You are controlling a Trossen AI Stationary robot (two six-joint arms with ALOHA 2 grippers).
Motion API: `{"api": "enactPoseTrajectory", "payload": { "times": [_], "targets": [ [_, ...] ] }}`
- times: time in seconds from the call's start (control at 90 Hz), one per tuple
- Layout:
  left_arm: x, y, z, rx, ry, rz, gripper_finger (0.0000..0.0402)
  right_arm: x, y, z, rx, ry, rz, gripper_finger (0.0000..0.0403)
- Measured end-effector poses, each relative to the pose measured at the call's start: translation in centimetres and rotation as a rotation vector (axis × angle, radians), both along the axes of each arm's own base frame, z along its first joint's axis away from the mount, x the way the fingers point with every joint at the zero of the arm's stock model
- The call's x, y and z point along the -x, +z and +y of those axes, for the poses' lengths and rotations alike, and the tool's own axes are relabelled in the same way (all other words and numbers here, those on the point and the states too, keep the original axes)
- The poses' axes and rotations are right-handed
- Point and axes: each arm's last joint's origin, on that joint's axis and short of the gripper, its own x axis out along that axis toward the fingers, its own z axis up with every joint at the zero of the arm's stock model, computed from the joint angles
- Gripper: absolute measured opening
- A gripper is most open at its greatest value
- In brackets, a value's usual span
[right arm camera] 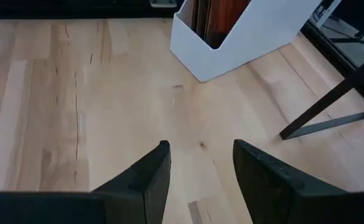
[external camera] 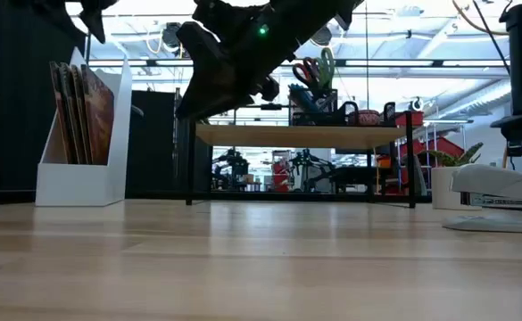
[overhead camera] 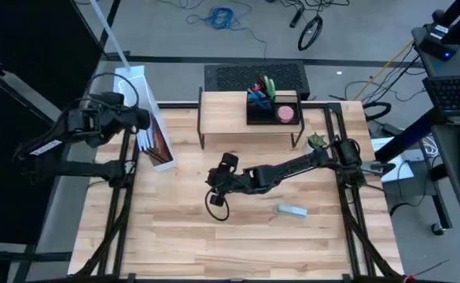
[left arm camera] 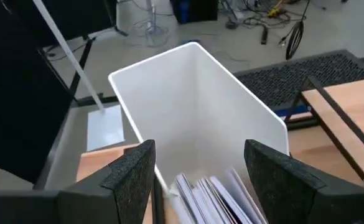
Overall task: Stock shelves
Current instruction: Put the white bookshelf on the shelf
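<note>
Right gripper hangs above bare table near the middle, fingers spread apart with nothing between them. Its arm reaches in from the right edge, and a stapler lies on the wood just in front of it (beside the forearm, not under the fingers). If the arm swings low to fetch that stapler, the elbow could likely knock it toward the table's front edge.

Beyond the gripper stands the desk riser at the table's far edge, its light-wood top resting on thin black legs. A black organizer tray with scissors and pens fills the riser's right half, so the free landing room is on its left half. A careless approach from the right could catch the tray or a riser leg.

Left gripper hovers over the white magazine file box at the far left, fingers open and empty above the magazines. Lowering there risks tipping the box.
</note>
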Motion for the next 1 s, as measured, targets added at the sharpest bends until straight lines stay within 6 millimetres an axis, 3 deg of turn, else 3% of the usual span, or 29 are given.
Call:
{"api": "enactPoseTrajectory", "payload": {
  "times": [0.689,1.0],
  "targets": [
    [-0.1,-1.2,0.1,0.058,0.027,-0.027,0.0233,-0.3,-1.6,0.2,-0.015,0.02,0.041,0.0155],
    [1.5,-0.2,-0.4,0.043,0.042,-0.062,0.0233,-0.3,-1.7,0.2,-0.014,0.02,0.046,0.0155]
  ]
}}
